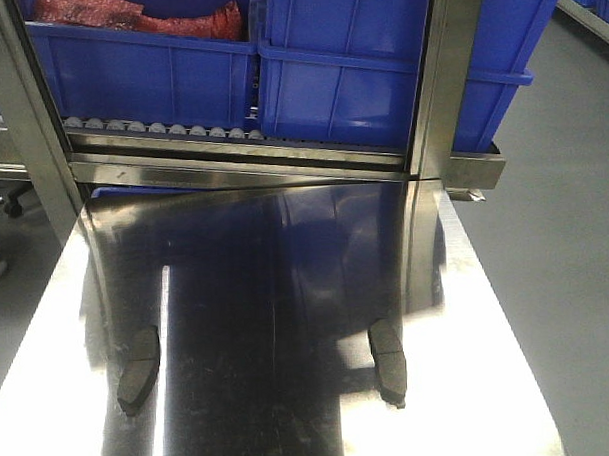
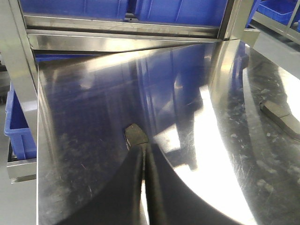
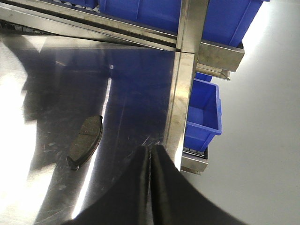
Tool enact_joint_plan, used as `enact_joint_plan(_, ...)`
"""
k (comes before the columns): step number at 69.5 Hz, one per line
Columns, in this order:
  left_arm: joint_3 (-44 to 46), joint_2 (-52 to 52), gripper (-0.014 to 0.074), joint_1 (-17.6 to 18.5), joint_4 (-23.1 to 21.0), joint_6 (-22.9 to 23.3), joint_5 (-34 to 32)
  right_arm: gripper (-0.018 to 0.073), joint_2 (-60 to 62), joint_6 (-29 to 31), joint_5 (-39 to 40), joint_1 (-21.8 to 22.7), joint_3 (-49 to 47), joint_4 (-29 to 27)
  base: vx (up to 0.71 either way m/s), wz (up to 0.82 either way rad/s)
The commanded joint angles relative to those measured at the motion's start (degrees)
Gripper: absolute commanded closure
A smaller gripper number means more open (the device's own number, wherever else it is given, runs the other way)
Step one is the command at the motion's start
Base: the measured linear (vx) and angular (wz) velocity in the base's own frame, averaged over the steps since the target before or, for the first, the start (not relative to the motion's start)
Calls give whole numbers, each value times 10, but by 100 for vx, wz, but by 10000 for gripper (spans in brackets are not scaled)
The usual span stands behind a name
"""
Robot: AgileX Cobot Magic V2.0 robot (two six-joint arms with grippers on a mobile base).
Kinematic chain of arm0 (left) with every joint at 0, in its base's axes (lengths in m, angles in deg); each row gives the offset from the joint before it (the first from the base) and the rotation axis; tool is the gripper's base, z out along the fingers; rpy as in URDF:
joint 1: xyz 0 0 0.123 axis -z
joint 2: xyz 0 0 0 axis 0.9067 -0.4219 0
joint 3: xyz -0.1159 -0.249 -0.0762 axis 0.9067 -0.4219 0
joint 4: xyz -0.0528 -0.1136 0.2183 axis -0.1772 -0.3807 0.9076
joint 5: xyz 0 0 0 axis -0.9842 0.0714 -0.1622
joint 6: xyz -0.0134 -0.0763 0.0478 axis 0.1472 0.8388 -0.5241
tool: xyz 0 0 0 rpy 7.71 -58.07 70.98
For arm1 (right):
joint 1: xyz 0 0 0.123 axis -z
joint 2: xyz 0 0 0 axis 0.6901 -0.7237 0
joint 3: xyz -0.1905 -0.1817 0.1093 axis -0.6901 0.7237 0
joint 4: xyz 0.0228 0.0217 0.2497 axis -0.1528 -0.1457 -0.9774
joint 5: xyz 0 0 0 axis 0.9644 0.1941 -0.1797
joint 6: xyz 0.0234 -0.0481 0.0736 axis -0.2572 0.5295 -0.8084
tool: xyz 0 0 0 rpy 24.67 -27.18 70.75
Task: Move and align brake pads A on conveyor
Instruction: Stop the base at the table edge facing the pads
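The left brake pad point(image 1: 139, 369) and the right brake pad point(image 1: 389, 362) lie flat on the shiny steel worktop point(image 1: 287, 289). Both are towards its near end and well apart. Left pincer point(image 2: 142, 147): fingers pressed together, pinching nothing, with the left brake pad's far end showing just past the tips. Right pincer point(image 3: 151, 150): fingers likewise pressed together, the right brake pad off to its left and clear of it. Blue bins point(image 1: 329, 77) sit on a steel rack point(image 1: 232, 165) at the far edge.
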Motion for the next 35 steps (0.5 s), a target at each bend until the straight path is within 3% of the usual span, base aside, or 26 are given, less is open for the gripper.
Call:
enact_joint_plan(1, 14, -6, 603, 2, 3, 2, -38, 566, -5, 3, 40, 0, -15, -1, 0, 0)
enact_joint_plan(35, 14, -6, 603, 2, 3, 2, -38, 566, -5, 3, 40, 0, -15, -1, 0, 0)
